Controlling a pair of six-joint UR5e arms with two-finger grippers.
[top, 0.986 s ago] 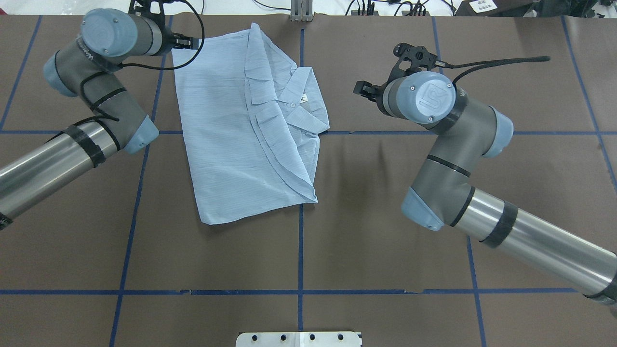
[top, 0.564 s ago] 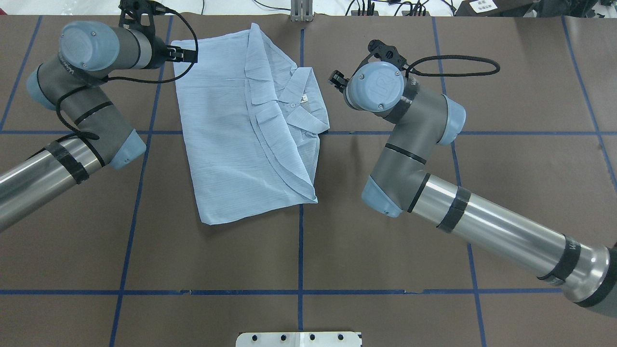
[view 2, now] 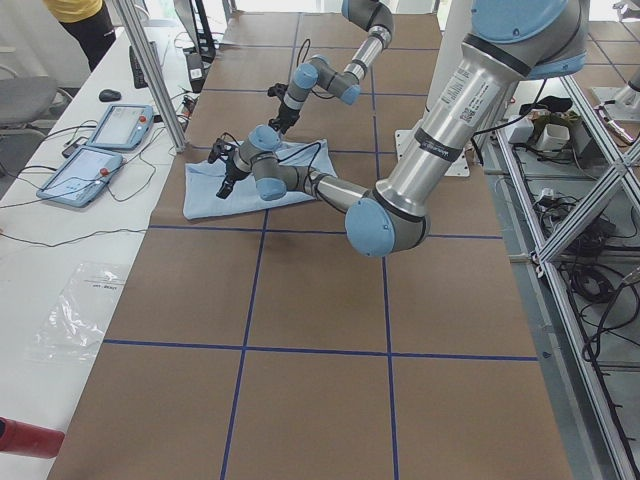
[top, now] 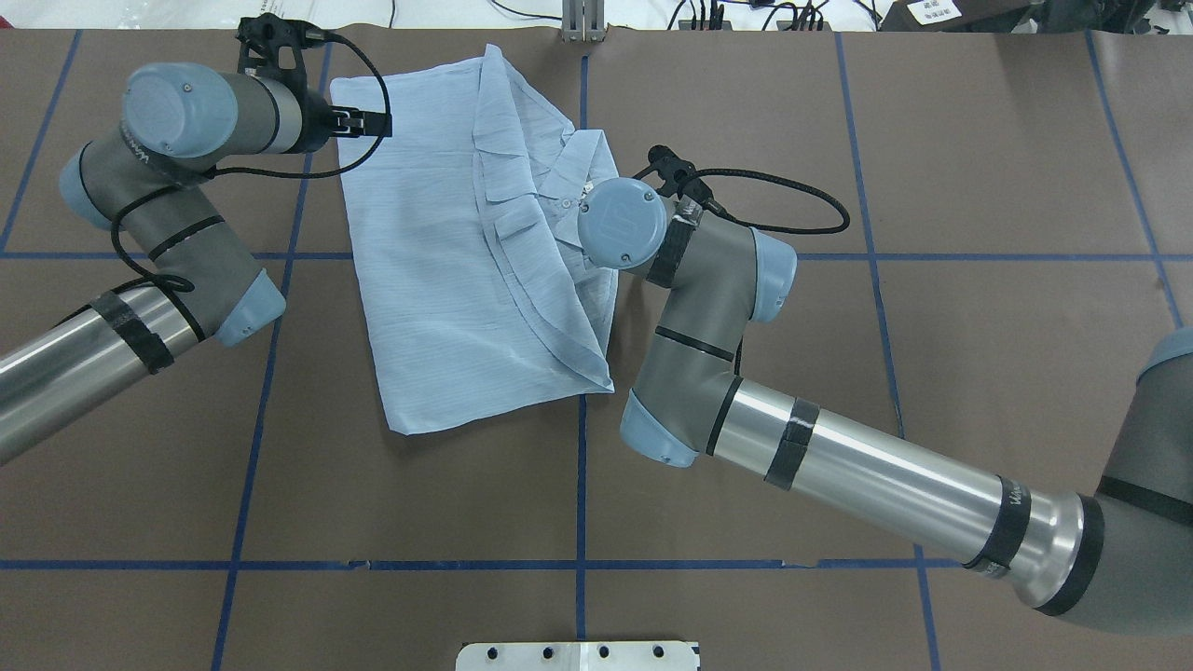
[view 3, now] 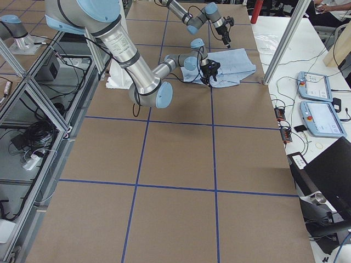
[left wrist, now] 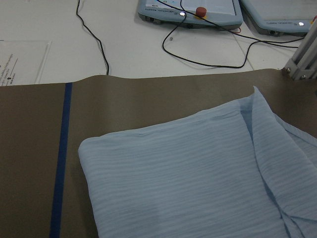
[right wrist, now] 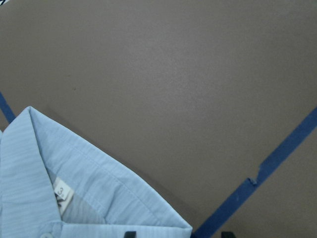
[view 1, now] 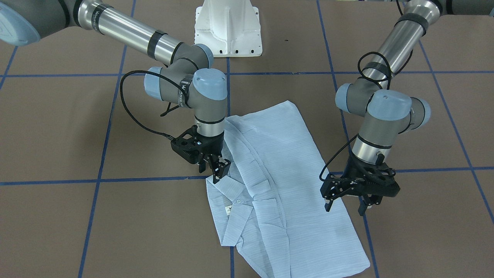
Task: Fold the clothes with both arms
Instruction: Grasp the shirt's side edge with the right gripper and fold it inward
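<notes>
The pale blue striped shirt (top: 447, 280) lies folded on the brown table (top: 839, 419), collar (top: 587, 168) and neck label (right wrist: 60, 193) facing up on the robot's right side. In the front-facing view my right gripper (view 1: 209, 173) hangs open just above the collar's outer edge; the right wrist view shows the collar corner (right wrist: 163, 223) between its two tips. My left gripper (view 1: 344, 209) is open over the shirt's opposite far edge, one finger over cloth, one over table. Seen from overhead, the right wrist (top: 623, 222) hides its gripper. The left gripper (top: 359, 121) shows at the shirt's far left corner.
A white pedestal base (view 1: 227, 29) stands at the robot's side of the table. Blue tape lines (top: 580, 485) cross the mat. Beyond the far edge lie pendants (left wrist: 190, 12), cables and an aluminium post (top: 582, 19). A person (view 2: 80, 15) stands at the far bench.
My right arm has swung left across the table, bringing its gripper from open table to the shirt collar. My left gripper has shifted slightly nearer along the shirt's far left corner.
</notes>
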